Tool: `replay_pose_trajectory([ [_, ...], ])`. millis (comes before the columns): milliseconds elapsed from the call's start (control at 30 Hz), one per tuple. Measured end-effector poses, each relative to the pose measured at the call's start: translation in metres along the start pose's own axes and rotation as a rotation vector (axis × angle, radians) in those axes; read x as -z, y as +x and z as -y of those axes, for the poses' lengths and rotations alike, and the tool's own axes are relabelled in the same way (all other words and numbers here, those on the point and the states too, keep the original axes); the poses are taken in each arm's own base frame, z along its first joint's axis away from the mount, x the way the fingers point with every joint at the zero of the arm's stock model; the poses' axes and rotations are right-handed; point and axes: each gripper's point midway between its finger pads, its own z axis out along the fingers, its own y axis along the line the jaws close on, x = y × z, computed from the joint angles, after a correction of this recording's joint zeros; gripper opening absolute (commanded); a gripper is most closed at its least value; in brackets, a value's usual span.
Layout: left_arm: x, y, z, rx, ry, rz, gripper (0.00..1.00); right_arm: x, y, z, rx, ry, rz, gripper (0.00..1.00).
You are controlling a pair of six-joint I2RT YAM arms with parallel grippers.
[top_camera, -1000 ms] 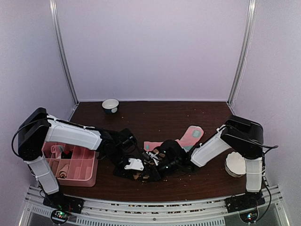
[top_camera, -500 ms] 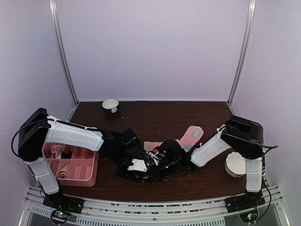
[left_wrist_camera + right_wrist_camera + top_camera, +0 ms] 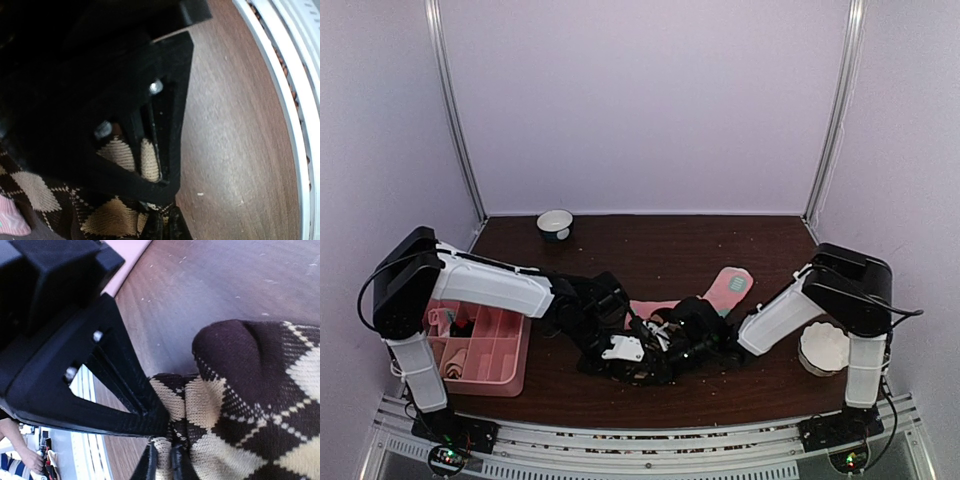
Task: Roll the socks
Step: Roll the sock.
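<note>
Because rolling needs the fabric held taut, the left gripper (image 3: 161, 227) and the right gripper (image 3: 162, 460) are each clenching the brown argyle socks (image 3: 240, 405), which are lying at the near middle of the table (image 3: 650, 245). Just behind them, the pink socks (image 3: 720, 295) are lying flat, probably awaiting their turn.

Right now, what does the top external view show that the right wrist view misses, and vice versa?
Only the top external view shows the whole pink divided tray, the bowl at the far edge and the white dish. Only the right wrist view shows the argyle sock up close, pinched in the jaws of the right gripper. Both show the dark wood table.
</note>
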Motion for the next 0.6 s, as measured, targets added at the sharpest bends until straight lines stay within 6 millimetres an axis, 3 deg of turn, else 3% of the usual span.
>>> replay_pose_trajectory([
  [100, -0.002, -0.008, -0.002, 0.006, 0.033, 0.018, 0.00, 0.010, -0.001, 0.001, 0.006, 0.028, 0.027, 0.31],
  [433, 0.000, 0.005, -0.007, 0.198, 0.184, 0.016, 0.00, 0.049, 0.014, 0.018, 0.067, 0.212, 0.067, 0.36],
  [467, 0.001, 0.007, -0.006, 0.212, 0.198, 0.016, 0.00, 0.056, 0.017, 0.020, 0.073, 0.240, 0.072, 0.46],
  [500, 0.001, 0.008, -0.006, 0.226, 0.213, 0.014, 0.00, 0.062, 0.019, 0.022, 0.078, 0.265, 0.076, 0.85],
  [533, 0.001, 0.008, -0.005, 0.235, 0.226, 0.013, 0.00, 0.069, 0.021, 0.025, 0.089, 0.296, 0.089, 0.98],
  [600, 0.001, 0.007, -0.004, 0.251, 0.251, 0.012, 0.00, 0.085, 0.022, 0.029, 0.105, 0.359, 0.119, 1.00],
])
